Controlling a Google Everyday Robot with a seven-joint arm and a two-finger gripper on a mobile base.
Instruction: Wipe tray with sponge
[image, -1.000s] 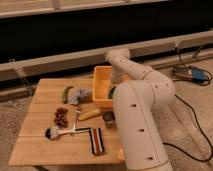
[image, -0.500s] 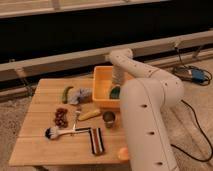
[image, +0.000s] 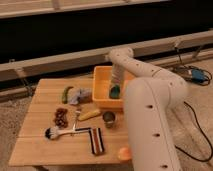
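The yellow-orange tray (image: 101, 84) stands at the back right of the wooden table (image: 42, 145). My white arm rises from the lower right, bends over the tray and drops into it. The gripper (image: 116, 85) is inside the tray, near its right half, pointing down. The teal sponge (image: 115, 92) sits right under its tip, standing on edge close to the tray floor, and the gripper is letting go of it. The arm hides the tray's right wall.
Left of the tray lie a green pepper (image: 66, 93) and a grey-blue cloth (image: 80, 96). In front of it are a yellow piece (image: 90, 114), a metal cup (image: 109, 119), dark red grapes (image: 61, 117), a brush (image: 52, 133) and a striped item (image: 96, 140). A railing runs behind the table.
The arm has drawn back toward the right, uncovering more of the tray's inside. The sponge still shows at the gripper's tip.
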